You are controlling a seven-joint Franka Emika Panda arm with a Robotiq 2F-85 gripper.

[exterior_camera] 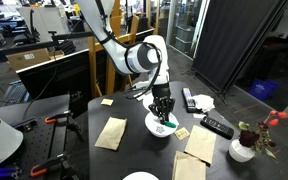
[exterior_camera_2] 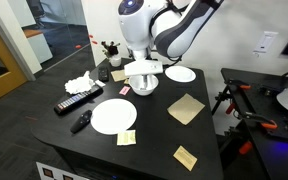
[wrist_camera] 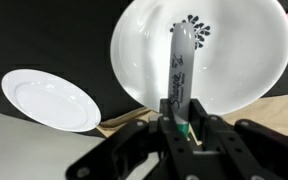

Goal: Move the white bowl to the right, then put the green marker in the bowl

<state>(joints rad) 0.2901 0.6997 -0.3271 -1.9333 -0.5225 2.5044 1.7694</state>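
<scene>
In the wrist view the white bowl (wrist_camera: 224,60), round with a dark pattern in its centre, lies right below my gripper (wrist_camera: 179,126). The jaws are shut on the green marker (wrist_camera: 179,70). Its grey printed barrel points out over the bowl's middle, and its green end sits between the fingers. Both exterior views show the gripper (exterior_camera: 162,104) (exterior_camera_2: 142,74) hanging just over the bowl (exterior_camera: 162,126) (exterior_camera_2: 142,88) on the black table. Whether the marker tip touches the bowl I cannot tell.
A plain white plate (wrist_camera: 49,98) (exterior_camera_2: 114,116) lies beside the bowl. Black remotes (exterior_camera: 216,126) (exterior_camera_2: 76,100) and tan paper cards (exterior_camera: 111,132) (exterior_camera_2: 185,108) are spread over the table. A white vase with flowers (exterior_camera: 244,148) stands near one edge.
</scene>
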